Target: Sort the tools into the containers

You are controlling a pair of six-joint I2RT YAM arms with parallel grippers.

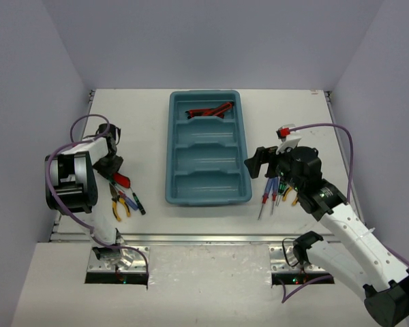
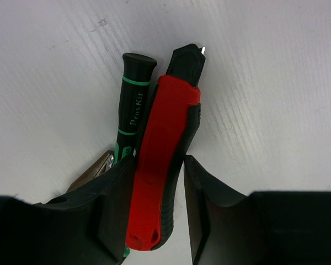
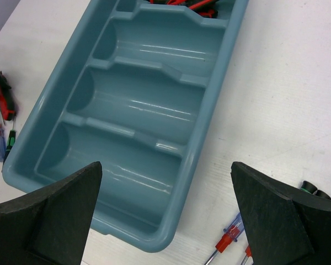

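My left gripper (image 1: 113, 165) is down at the table's left side, closing, its jaws straddling a red-black utility knife (image 2: 163, 160); the left finger touches it and a small gap shows at the right finger. The knife's red end shows in the top view (image 1: 122, 180). A thin black-green screwdriver (image 2: 132, 105) lies against the knife. The teal tray (image 1: 170, 150) has four compartments; the far one holds red-black utility knives (image 1: 210, 110). My right gripper (image 1: 259, 163) is wide open and empty just beside the tray's right edge (image 3: 204, 138).
Yellow-handled pliers (image 1: 120, 204) and a thin screwdriver (image 1: 138, 204) lie near the left gripper. Several blue and red-handled screwdrivers (image 1: 269, 194) lie right of the tray, under the right arm; one shows in the right wrist view (image 3: 229, 240). A pliers tip (image 2: 94, 171) sits by the left finger.
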